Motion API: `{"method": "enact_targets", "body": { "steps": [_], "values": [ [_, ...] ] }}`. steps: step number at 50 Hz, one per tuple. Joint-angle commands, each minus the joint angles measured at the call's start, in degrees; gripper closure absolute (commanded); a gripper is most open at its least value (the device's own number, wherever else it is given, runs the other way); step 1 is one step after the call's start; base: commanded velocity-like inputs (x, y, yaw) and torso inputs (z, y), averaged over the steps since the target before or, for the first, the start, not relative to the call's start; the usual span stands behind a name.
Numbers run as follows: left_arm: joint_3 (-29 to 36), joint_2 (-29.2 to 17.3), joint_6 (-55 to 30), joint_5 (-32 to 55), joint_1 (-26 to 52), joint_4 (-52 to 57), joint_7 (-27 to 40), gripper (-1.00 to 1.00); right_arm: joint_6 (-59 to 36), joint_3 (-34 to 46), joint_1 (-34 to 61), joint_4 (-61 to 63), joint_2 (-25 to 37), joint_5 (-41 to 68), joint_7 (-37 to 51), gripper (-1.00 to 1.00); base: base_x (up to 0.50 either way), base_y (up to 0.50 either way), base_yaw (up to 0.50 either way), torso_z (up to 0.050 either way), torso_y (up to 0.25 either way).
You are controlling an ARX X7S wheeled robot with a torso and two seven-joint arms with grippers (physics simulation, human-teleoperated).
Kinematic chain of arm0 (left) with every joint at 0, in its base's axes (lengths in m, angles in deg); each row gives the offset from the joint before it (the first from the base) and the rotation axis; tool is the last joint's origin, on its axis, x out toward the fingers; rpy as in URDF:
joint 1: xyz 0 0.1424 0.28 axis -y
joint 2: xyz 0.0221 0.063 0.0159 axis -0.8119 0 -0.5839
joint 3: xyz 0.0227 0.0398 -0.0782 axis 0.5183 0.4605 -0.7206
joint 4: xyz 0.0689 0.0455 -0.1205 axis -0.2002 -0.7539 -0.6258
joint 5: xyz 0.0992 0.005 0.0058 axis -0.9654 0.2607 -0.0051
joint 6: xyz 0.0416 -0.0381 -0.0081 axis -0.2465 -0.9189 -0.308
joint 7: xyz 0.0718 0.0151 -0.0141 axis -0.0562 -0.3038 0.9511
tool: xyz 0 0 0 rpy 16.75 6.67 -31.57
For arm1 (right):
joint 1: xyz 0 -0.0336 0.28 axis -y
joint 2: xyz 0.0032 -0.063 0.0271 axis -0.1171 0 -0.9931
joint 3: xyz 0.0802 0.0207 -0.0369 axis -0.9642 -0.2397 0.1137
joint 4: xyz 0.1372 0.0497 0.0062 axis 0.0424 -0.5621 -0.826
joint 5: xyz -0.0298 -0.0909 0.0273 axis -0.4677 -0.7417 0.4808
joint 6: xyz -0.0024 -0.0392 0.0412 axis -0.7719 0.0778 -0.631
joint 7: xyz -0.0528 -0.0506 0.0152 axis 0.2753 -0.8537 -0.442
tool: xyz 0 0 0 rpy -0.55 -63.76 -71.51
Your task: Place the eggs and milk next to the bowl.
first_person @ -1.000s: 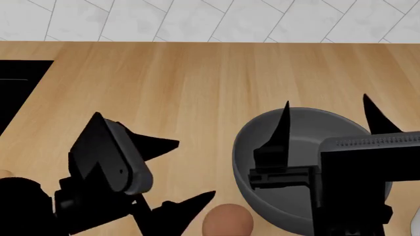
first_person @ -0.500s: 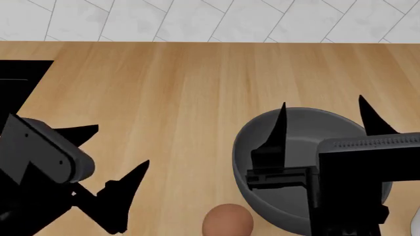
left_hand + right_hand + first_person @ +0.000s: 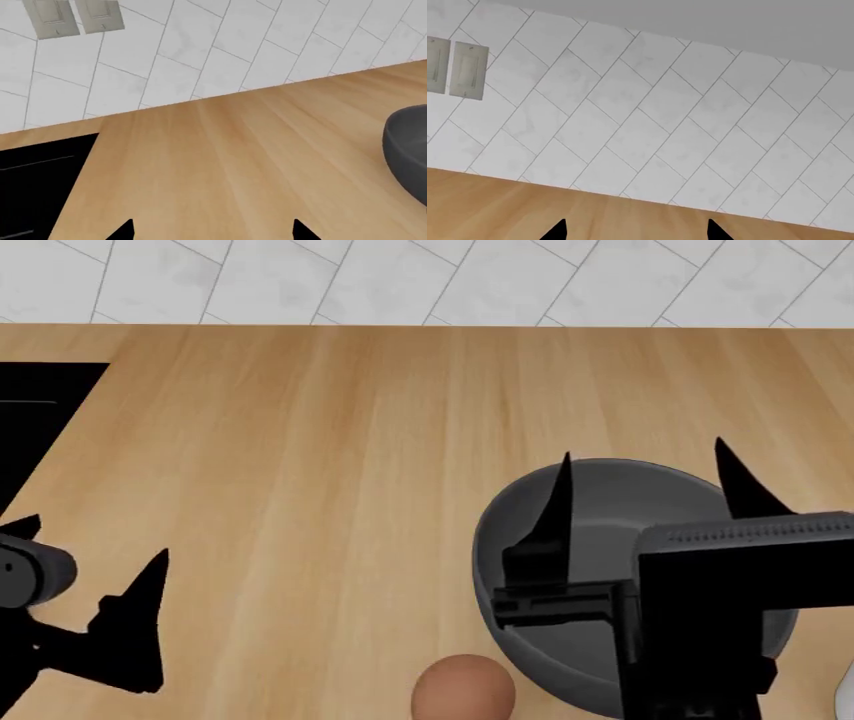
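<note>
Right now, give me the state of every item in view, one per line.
bowl: upright on the counter, no contents visible.
reddish-brown egg: lying on the counter just beside the bowl, free of both grippers.
left gripper: open, empty, near the sink side.
right gripper: open, empty, over the bowl.
sink: black basin at the counter's left edge, nothing seen in it.
Pale egg: not in view.
milk: partly in view at the right edge, beside the bowl.

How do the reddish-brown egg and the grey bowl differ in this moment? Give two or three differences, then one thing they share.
The egg is small, reddish-brown and a closed oval; the bowl is far wider, dark grey and open-topped. The right gripper hangs over the bowl, not the egg. Both rest on the wooden counter.
</note>
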Motion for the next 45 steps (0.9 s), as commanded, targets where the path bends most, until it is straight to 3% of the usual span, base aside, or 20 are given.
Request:
{"method": "enact_targets", "body": {
  "steps": [1,9,19,31,45],
  "values": [
    [-5.2,0.8,-1.0,-0.5,-4.2,3.0,8.0,-1.0,1.5,0.2,-0.5,-1.1,-0.2,0.0,-0.2,-1.0,0.0,0.0,0.0,0.0,0.0],
    [-8.0,1.1,-0.2,-2.1,-7.9,4.5,12.0,-1.0,2.5,0.1,-1.1,-1.2,-0.3,0.2,-0.2,-1.0,0.0,0.0,0.0,0.0,0.0],
    [-15.3,3.0,-1.9,2.2,-12.7,6.4,15.4,-1.0,2.3,0.2,-0.9,-1.0,-0.2,0.4,-0.1,-1.0,0.0,0.0,0.0,0.0,0.0],
    [-19.7,3.1,-0.9,3.9,-17.4,7.1,15.6,-1.0,2.1,0.5,-0.2,-1.3,-0.2,0.6,0.0,-1.0,0.0,0.0,0.0,0.0,0.0],
    [-20.6,3.5,1.7,2.4,-21.2,5.3,14.7,-1.0,2.3,0.8,-0.1,-1.4,-0.2,0.9,0.0,-1.0,0.0,0.0,0.0,0.0,0.0]
  ]
}}
